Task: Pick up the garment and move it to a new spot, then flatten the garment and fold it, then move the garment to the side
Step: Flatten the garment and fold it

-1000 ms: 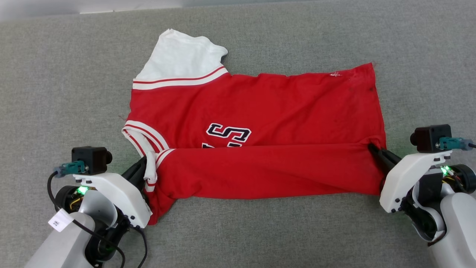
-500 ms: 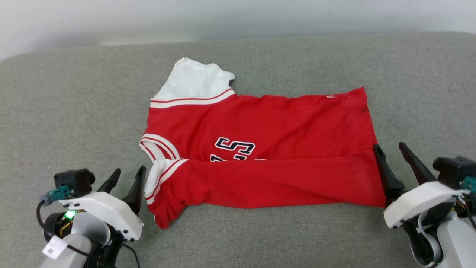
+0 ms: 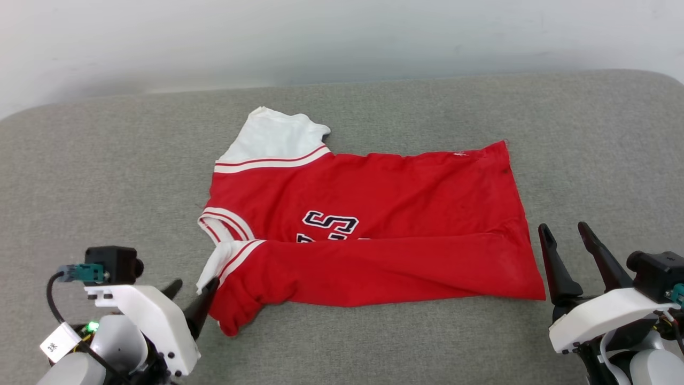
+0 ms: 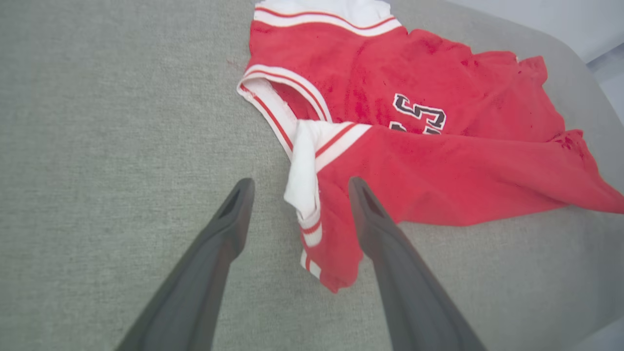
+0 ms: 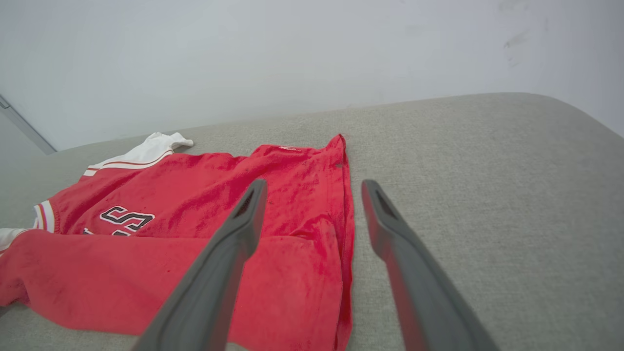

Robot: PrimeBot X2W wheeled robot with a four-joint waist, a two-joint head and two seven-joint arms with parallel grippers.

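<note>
Holding left pincer point(image 3: 194, 284) and right pincer point(image 3: 562, 226) apart, gripping nothing, flanking the jersey point(image 3: 374, 214) lying in the middle of the cushion point(image 3: 107, 187), near half lapped over. Seemingly working through the fold; next likely needing to tuck the far white sleeve point(image 3: 272, 141) in before folding again.

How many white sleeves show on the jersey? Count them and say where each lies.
2. The far sleeve lies flat at the garment's far left corner. The near sleeve is bunched at its near left corner, beside the left pincer. Part of it may be tucked under.
</note>
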